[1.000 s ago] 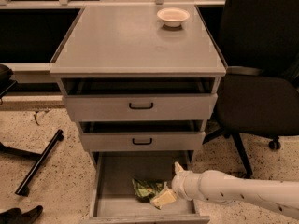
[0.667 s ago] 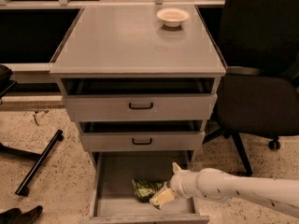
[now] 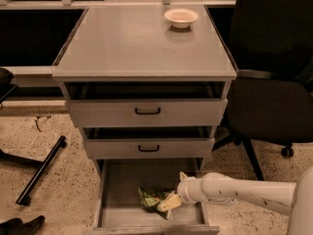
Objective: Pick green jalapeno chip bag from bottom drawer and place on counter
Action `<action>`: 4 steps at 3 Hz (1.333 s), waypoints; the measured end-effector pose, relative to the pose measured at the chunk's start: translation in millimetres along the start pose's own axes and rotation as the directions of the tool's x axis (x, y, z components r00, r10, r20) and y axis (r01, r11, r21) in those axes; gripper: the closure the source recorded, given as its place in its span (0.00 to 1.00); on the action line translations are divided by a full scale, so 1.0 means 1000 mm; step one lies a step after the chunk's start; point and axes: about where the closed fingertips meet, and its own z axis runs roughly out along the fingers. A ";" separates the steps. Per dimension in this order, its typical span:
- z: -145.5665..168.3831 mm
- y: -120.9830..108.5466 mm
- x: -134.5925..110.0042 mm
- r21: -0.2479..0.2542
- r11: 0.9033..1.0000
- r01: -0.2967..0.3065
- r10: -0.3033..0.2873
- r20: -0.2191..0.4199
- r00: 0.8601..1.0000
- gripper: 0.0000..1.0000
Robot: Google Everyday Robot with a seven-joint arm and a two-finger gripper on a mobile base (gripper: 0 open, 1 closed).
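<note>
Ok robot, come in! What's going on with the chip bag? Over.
Gripper down in bottom drawer, right beside green jalapeno chip bag. Bag in drawer, not yet on counter. White bowl at counter's far corner.

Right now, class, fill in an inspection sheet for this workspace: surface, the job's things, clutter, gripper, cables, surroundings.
Surface: counter, pale grey, with a white bowl near its back right.
Job's things: green jalapeno chip bag lies in the open bottom drawer, towards the front.
Clutter: the white bowl; two upper drawers slightly open.
Gripper: gripper is down in the bottom drawer, at the bag's right edge.
Cables: nothing seen.
Surroundings: black office chair on the right; black chair leg on the floor at left.
</note>
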 end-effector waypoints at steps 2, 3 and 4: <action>0.038 0.000 0.018 -0.019 1.000 -0.012 0.012 -0.017 1.000 0.00; 0.100 0.003 0.039 -0.062 0.998 0.014 -0.017 -0.057 0.998 0.00; 0.134 0.002 0.043 -0.112 0.993 0.033 -0.042 -0.076 0.996 0.00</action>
